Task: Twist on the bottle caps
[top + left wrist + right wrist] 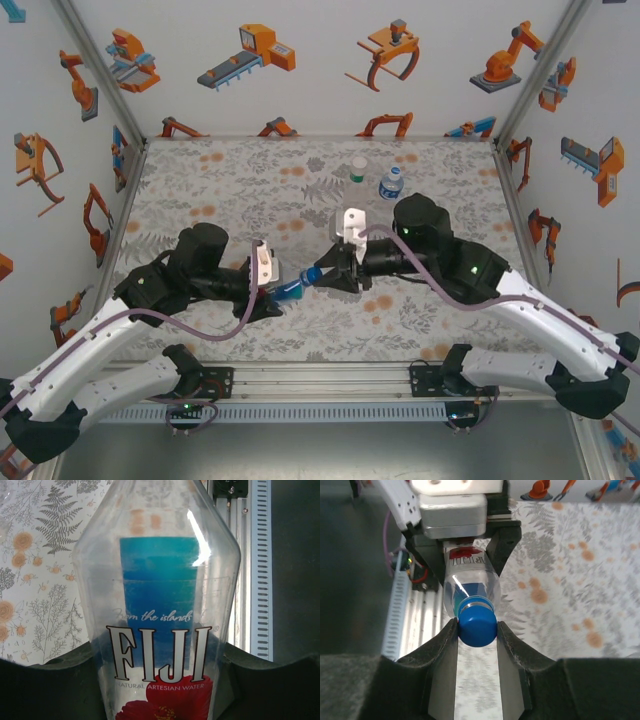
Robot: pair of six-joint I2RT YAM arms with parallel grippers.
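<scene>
Floral tabletop (200, 200) lay beneath both arms. The left pincer (268, 292) clamped the Fiji bottle (160, 605) sideways above it, and the right pincer (325, 275) pinched the blue cap (477, 626) on its neck. Twisting looked next, needing a firm counter-hold. A green-label bottle (358, 168) and a blue-label bottle (391, 183) stood well behind, obstructing nothing.

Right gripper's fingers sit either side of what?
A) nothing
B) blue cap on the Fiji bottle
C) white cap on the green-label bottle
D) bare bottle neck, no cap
B: in the right wrist view the right gripper pinches the blue cap seated on the Fiji bottle, which the left gripper holds.
</scene>
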